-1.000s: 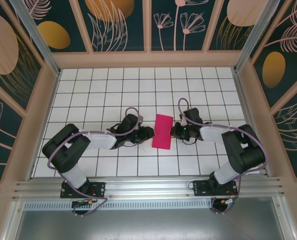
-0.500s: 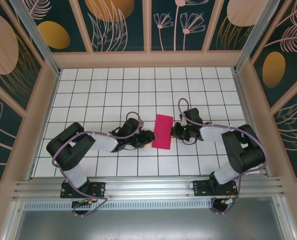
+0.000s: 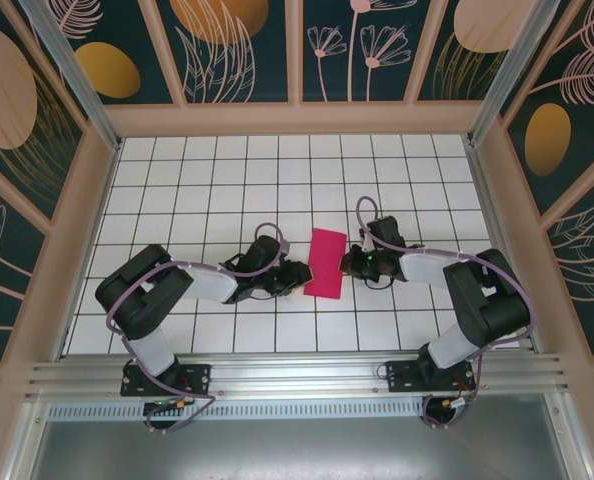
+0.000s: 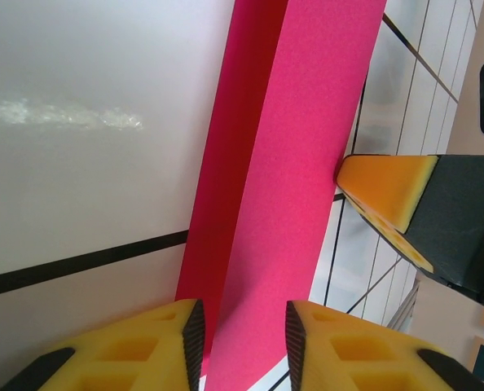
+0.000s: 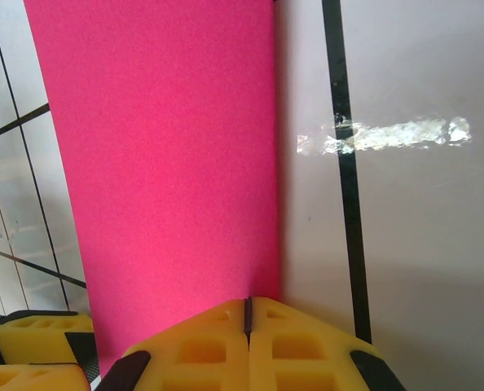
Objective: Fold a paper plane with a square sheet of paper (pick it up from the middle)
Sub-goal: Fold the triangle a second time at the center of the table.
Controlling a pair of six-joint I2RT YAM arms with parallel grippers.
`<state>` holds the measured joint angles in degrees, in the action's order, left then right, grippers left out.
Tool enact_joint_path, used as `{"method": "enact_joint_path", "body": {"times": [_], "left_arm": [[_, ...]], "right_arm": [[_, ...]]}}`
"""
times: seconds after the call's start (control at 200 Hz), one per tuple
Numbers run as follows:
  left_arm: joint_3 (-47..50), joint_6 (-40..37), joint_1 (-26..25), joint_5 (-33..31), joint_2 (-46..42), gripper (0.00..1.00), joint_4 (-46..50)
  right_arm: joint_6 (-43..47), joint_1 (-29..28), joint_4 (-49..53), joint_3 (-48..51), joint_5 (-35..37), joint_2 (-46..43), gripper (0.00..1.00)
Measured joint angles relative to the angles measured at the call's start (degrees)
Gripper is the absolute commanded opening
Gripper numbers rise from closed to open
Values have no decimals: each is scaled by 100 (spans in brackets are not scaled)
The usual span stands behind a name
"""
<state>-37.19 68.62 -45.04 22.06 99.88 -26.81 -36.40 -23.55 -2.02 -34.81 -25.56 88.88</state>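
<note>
The square sheet of paper (image 3: 327,263) is magenta and lies folded into a narrow rectangle on the tiled floor between both arms. My left gripper (image 3: 299,272) is at its near left edge, low to the floor. In the left wrist view the jaws of the left gripper (image 4: 244,334) stand apart, and the raised upper layer of the paper (image 4: 299,163) runs between them. My right gripper (image 3: 347,265) is at the paper's right edge. In the right wrist view the right gripper (image 5: 248,314) is shut, its tips resting at the right edge of the paper (image 5: 160,163).
The white tiled floor (image 3: 227,190) is bordered by wooden walls with dark floral panels (image 3: 237,50). A metal rail (image 3: 297,375) runs along the near side by the arm bases. One yellow pad of the right gripper (image 4: 389,187) shows across the paper in the left wrist view.
My left gripper has slid right up to the paper's left edge, and its jaws have narrowed a little. The right gripper and the paper have stayed put.
</note>
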Motion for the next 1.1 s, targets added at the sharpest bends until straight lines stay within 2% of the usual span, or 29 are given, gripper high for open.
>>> {"method": "enact_joint_path", "body": {"times": [0.305,0.585,0.781,0.971,1.101], "left_arm": [[-144,-44,0,20,17,38,-2],[-1010,-457,2,22,396,40,170],[-1421,-680,4,17,702,40,433],[-1617,-841,92,26,782,35,636],[-1646,-868,216,74,782,32,647]], "right_arm": [[0,0,-13,4,-7,0,4],[4,50,-15,4,-7,-28,5],[15,114,87,4,55,-551,15],[92,149,284,72,409,-1381,22],[101,44,260,527,542,-2002,34]]}}
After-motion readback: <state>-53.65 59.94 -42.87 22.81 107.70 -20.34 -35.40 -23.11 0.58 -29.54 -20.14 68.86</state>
